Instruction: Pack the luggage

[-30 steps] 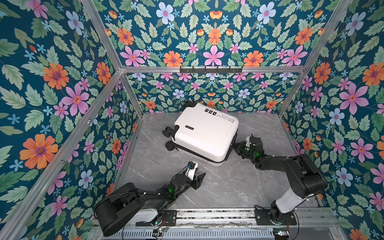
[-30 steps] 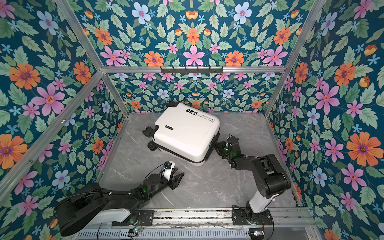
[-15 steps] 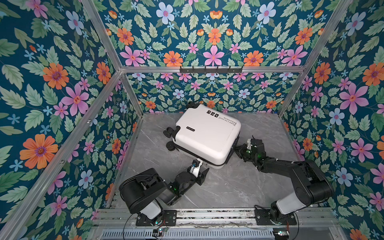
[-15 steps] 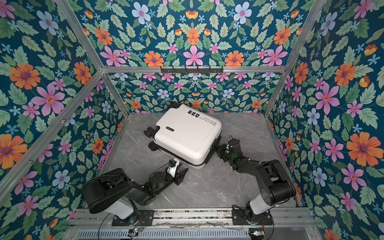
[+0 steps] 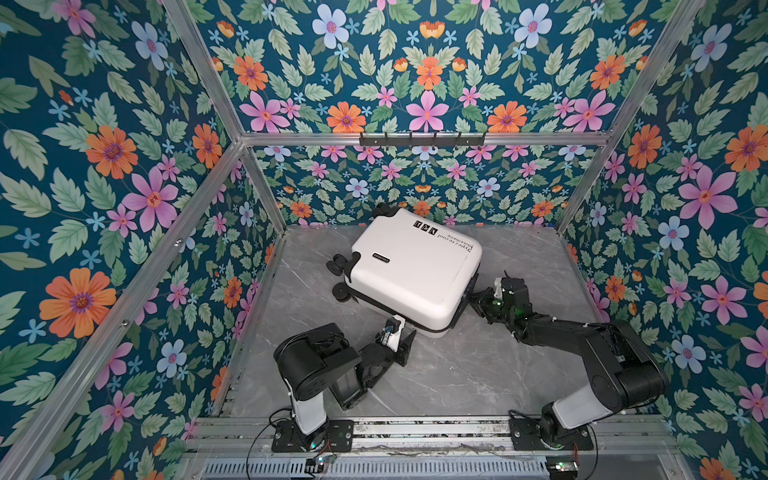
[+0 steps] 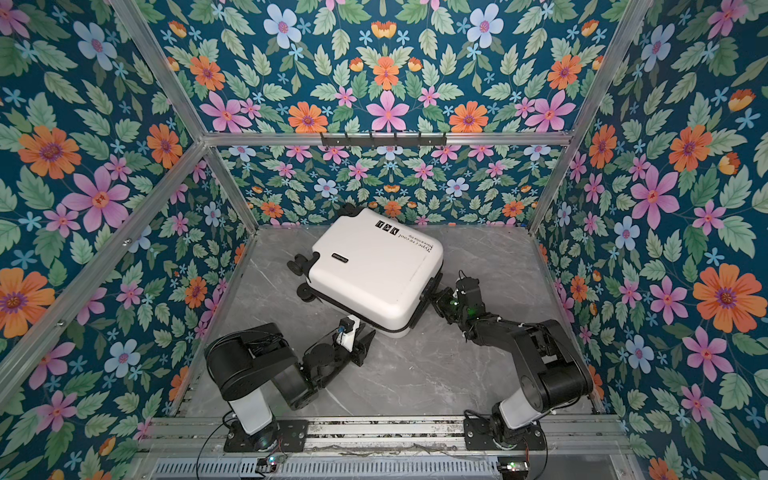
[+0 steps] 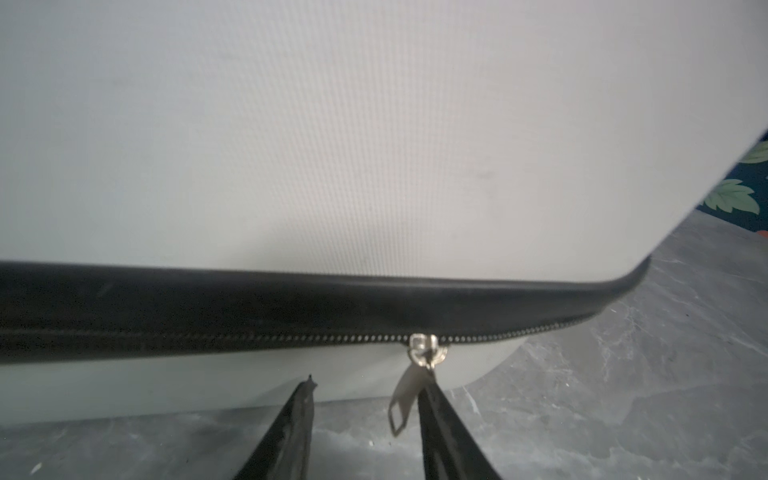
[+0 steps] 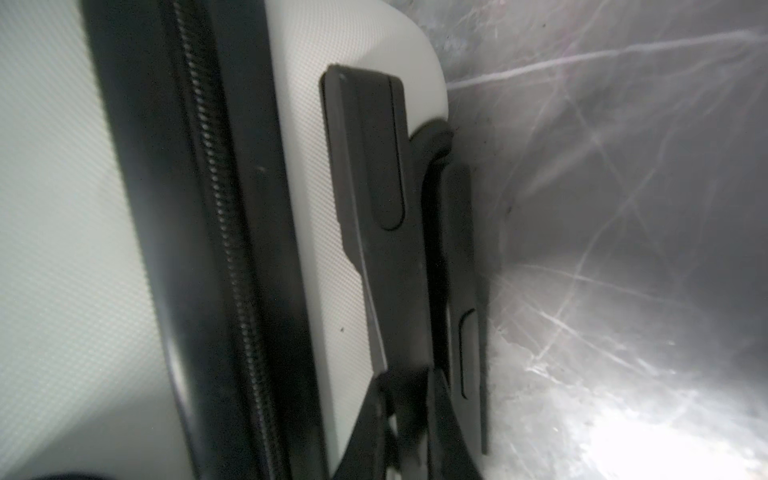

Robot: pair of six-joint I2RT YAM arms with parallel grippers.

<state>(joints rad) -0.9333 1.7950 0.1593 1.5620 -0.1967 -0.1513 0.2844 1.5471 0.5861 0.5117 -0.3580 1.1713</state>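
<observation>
Top views both show just one luggage (image 5: 411, 276), a white hard shell lying flat and shut on the grey marble-look table (image 5: 457, 374), skewed at an angle, toward the back and near the flowery rear wall. Printed side is up: three square icons (image 5: 426, 227) plus a line of text I can't really read from here. Two arms, two grippers. I count two wheels (image 5: 338, 264) poking out on the left side of the case; the rest are hidden, and a black bit at the far corner could be a wheel or something else, can't tell. The left gripper (image 5: 405, 336) sits low at the near edge of the case. In the left wrist view its two fingers (image 7: 291, 428) are spread apart, and the one silver zipper pull (image 7: 405, 399) dangles in the gap, right up against one finger, not pinched. The zipper (image 7: 249, 337) runs along the black band, and the shot is soft, so whether it's fully done up I can't say. The right gripper (image 5: 478, 301) is at the case's right edge. The right wrist view is dark and cropped, but its jaws look pressed together on the black handle (image 8: 365, 166).
</observation>
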